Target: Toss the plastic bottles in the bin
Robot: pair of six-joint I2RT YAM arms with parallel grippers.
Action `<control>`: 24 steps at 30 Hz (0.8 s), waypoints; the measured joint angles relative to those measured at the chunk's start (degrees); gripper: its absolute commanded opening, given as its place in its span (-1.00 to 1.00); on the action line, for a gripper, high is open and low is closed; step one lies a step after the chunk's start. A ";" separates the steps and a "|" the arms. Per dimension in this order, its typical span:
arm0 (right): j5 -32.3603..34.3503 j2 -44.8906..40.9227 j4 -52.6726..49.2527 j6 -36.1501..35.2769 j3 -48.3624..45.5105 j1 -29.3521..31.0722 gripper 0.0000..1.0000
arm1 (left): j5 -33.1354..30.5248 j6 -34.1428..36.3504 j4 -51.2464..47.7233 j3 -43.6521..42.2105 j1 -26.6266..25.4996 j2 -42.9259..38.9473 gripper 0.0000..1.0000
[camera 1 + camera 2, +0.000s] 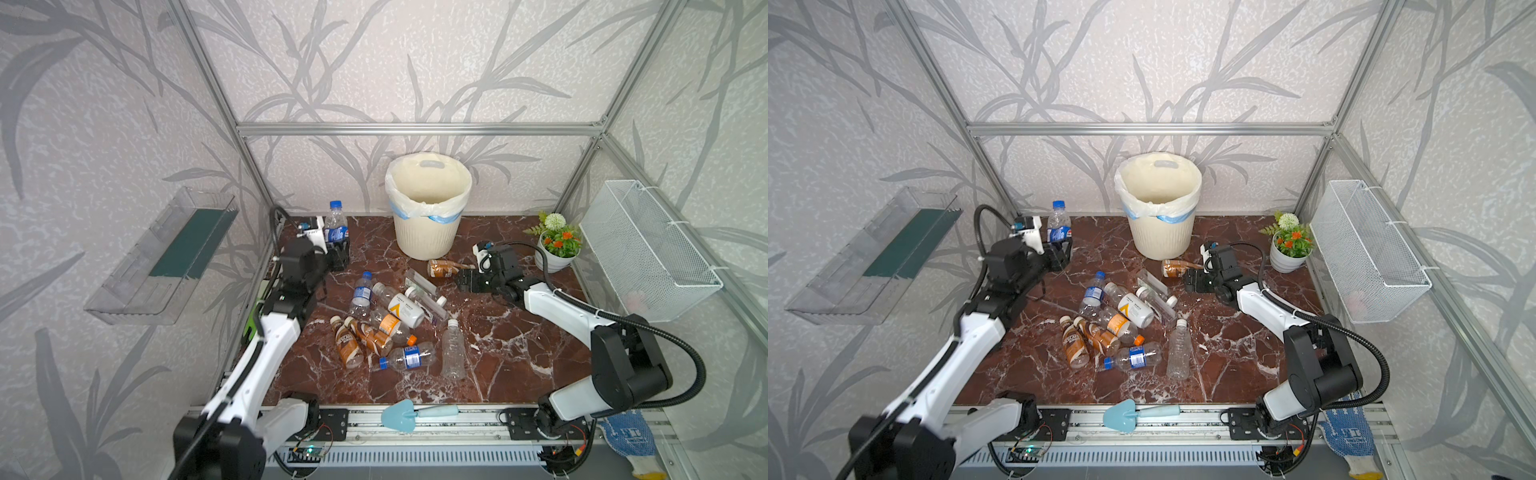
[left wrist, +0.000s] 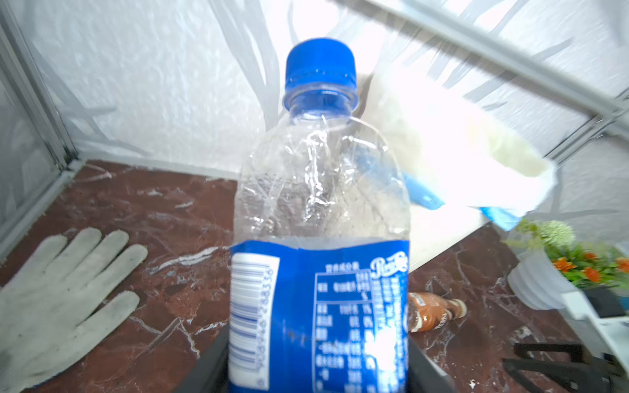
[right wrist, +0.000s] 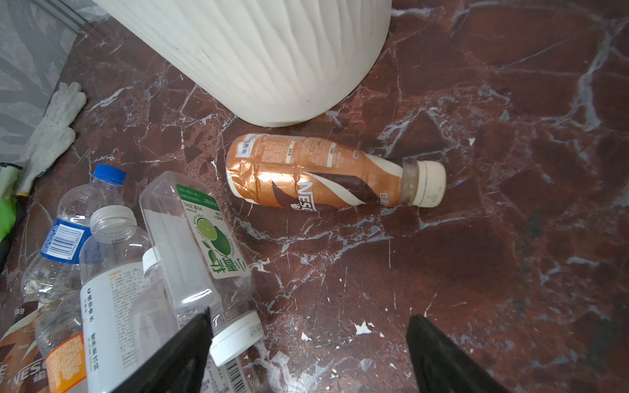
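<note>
Left wrist view: left jaws clamp a blue-capped bottle, upright, left of the bin. Right jaws stand apart near a brown bottle lying by the bin's foot. No bottle shows inside the bin; a heap of bottles waits on the desk.

Light: bright, even, shadows soft | Glare: cream-white ribbed plastic bin washed out in left wrist view | Blur: small white flower pot smeared there | Edges: wide-angle stretch in both top views
</note>
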 measured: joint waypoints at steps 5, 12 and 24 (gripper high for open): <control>0.00 1.40 0.37 0.02 0.31 0.96 0.79 | 1.29 1.57 2.25 0.11 -0.04 -13.70 0.15; 0.26 0.90 1.29 0.55 0.31 2.91 0.79 | 8.76 2.51 8.35 22.60 -3.96 -0.31 0.12; 1.77 -1.66 1.18 0.00 0.17 3.52 0.80 | 15.56 6.21 -30.75 102.75 -10.58 64.08 0.98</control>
